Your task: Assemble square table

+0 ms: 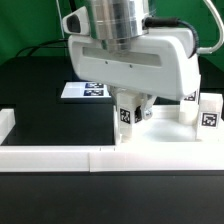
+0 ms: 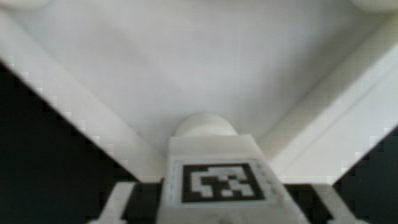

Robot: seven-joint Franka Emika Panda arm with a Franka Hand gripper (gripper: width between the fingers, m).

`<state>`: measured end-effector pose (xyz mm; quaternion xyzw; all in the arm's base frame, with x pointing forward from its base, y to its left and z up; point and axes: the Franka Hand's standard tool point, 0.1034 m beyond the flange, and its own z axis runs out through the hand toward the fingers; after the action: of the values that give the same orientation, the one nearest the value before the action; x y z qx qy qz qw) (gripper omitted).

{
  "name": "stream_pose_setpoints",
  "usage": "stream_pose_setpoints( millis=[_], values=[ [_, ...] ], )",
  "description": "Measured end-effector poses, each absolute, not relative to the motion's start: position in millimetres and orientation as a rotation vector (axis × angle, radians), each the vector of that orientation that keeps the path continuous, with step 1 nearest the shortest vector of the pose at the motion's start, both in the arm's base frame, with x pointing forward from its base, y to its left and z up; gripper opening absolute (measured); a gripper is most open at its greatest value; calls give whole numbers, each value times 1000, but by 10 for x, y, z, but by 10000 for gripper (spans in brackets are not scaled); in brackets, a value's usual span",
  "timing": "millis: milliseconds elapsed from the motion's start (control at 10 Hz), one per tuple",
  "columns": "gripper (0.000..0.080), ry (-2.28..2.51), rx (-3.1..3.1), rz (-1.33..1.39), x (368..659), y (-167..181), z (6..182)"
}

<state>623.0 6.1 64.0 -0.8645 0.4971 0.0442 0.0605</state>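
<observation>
My gripper (image 1: pixel 131 108) is shut on a small white leg (image 1: pixel 127 117) with a black-and-white tag. It holds the leg upright over a corner of the white square tabletop (image 1: pixel 165 132), which lies against the border wall. In the wrist view the leg (image 2: pixel 217 170) sits between my fingers, its rounded end pointing into the tabletop's corner (image 2: pixel 196 70). Two more white legs (image 1: pixel 205 112) stand at the exterior view's right, on or beside the tabletop. My arm hides much of the tabletop.
The long low white border wall (image 1: pixel 60 155) runs along the front and up the exterior view's left. The marker board (image 1: pixel 88 91) lies on the black table behind my gripper. A green backdrop is at the rear.
</observation>
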Motion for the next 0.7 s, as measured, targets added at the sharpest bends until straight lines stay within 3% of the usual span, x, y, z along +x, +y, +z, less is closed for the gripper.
stream_pose_setpoints(
  millis=[400,500,600,700],
  values=[
    [281,2057,-2151,162,6224,100,585],
    [338,2045,-2163,161,6223,105,584],
    [338,1972,-2228,155,6220,104,585],
    [473,1809,-2357,152,6207,93,597]
  ],
)
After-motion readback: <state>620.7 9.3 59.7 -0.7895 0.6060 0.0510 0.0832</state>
